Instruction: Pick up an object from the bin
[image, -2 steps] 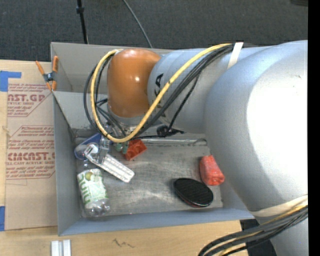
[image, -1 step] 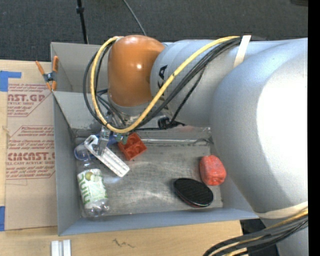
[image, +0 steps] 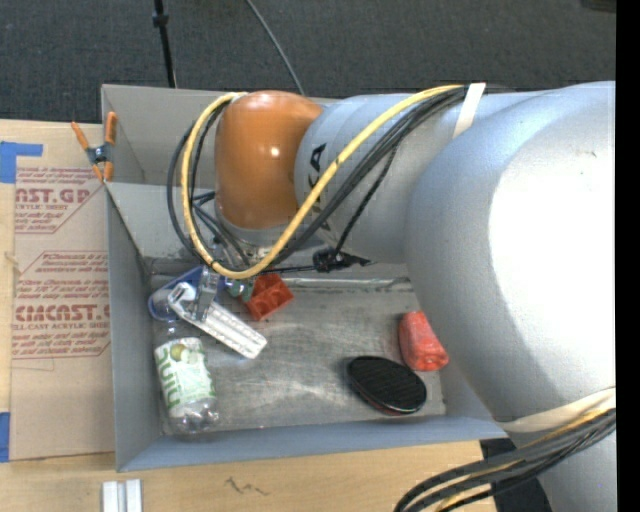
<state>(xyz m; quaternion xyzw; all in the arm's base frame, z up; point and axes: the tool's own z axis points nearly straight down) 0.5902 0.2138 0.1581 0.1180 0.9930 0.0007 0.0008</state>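
My gripper (image: 228, 280) hangs under the orange wrist cover at the back left of the bin, low over the things there. Right below it lies a white ribbed plastic piece (image: 228, 331), set diagonally. A small red block (image: 268, 297) sits just to the gripper's right, close to it. A blue and clear piece (image: 166, 300) lies just to its left. In front of these, a clear plastic bottle with a green label (image: 185, 385) lies along the left wall.
A black oval thing (image: 386, 384) lies at the front right of the bin floor, with an orange-red lump (image: 421, 342) beside it near the right wall. The big grey arm covers the bin's right and back. Yellow and black cables loop around the wrist.
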